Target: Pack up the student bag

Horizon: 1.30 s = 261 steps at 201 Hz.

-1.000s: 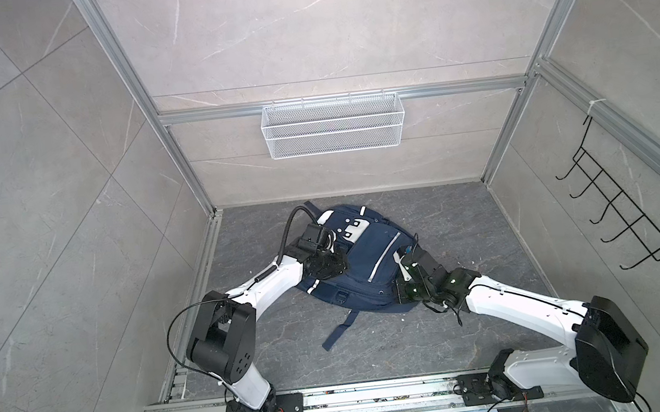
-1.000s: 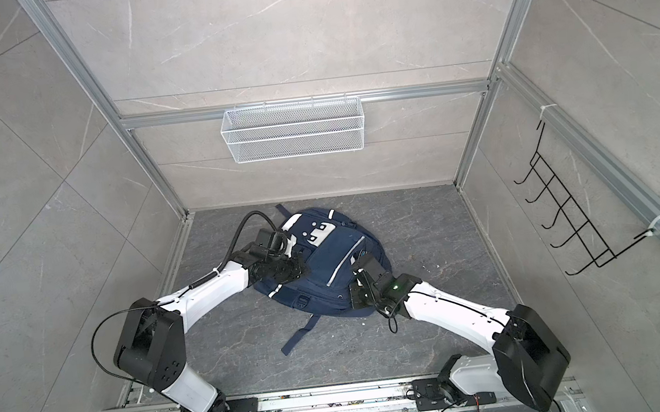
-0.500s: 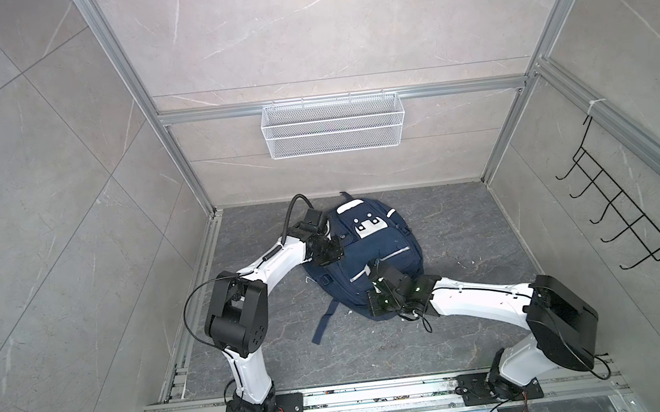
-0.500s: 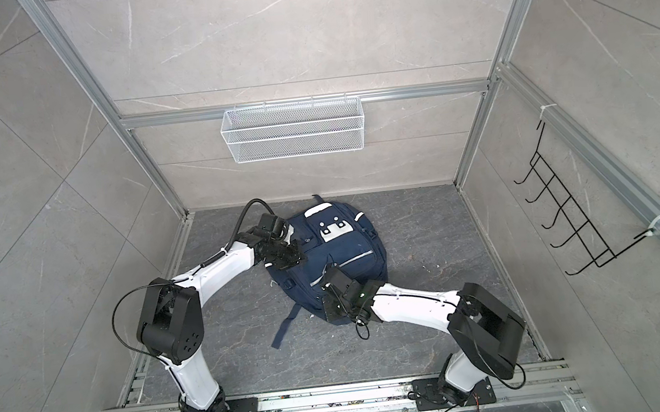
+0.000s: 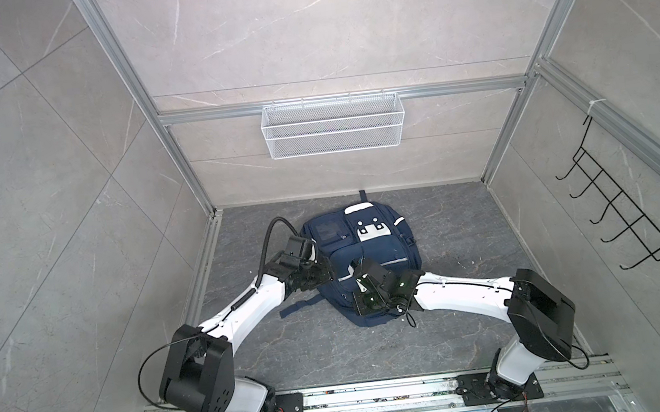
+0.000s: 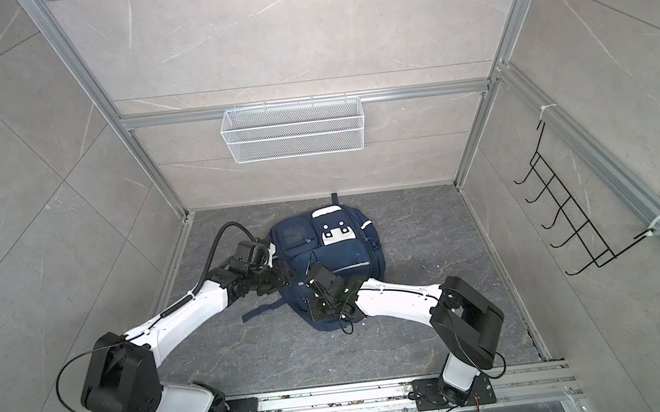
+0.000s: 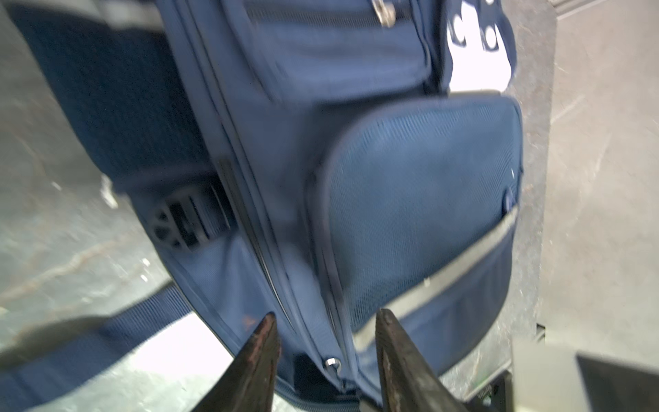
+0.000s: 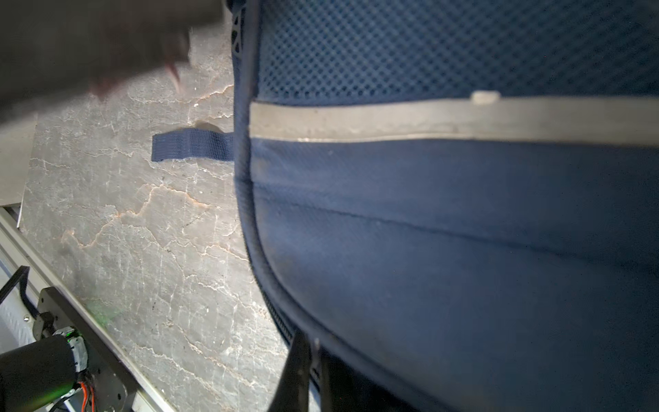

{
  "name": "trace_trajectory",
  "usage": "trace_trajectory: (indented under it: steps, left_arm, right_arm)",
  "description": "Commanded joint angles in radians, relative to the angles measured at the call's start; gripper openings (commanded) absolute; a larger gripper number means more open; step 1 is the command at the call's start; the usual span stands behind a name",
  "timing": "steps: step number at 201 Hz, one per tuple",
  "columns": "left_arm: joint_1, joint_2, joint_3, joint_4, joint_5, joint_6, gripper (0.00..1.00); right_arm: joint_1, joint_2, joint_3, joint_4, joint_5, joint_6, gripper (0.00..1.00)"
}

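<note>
A dark grey floor holds the navy student bag, which lies front-up near the back wall, with the left gripper spread apart over its side seam and the right gripper pressed together at its lower edge, any pinch unclear.

Both arms share one build: glossy white link shells joined by blocky matte-black joint housings. The left arm carries a thick black hose off its wrist, a coiled spring-like cable guard along the white forearm and a thin black cable at the elbow housing, whose face shows small round holes. The right arm has a green light near its wrist. Each stands on a black base plate on a silver rail. The left hand has dark tapered fingers with reddish scuffs.
</note>
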<state>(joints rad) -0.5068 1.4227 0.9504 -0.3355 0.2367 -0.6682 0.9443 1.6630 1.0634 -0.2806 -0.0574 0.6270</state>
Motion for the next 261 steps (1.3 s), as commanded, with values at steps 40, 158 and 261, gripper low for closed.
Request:
trace_trajectory:
  steps: [40, 158, 261]
  left_arm:
    - [-0.093, 0.028, -0.023, 0.124, 0.008, -0.065, 0.47]
    - [-0.003, -0.042, -0.031, -0.007, -0.114, 0.012, 0.00]
    - [0.115, 0.138, 0.072, 0.040, -0.030, 0.021, 0.00]
  right_arm:
    - [0.021, 0.031, 0.064, -0.025, -0.030, -0.028, 0.00]
    - [-0.163, -0.213, -0.152, -0.143, 0.111, -0.081, 0.00]
    - [-0.171, -0.234, -0.171, -0.116, 0.040, -0.074, 0.00]
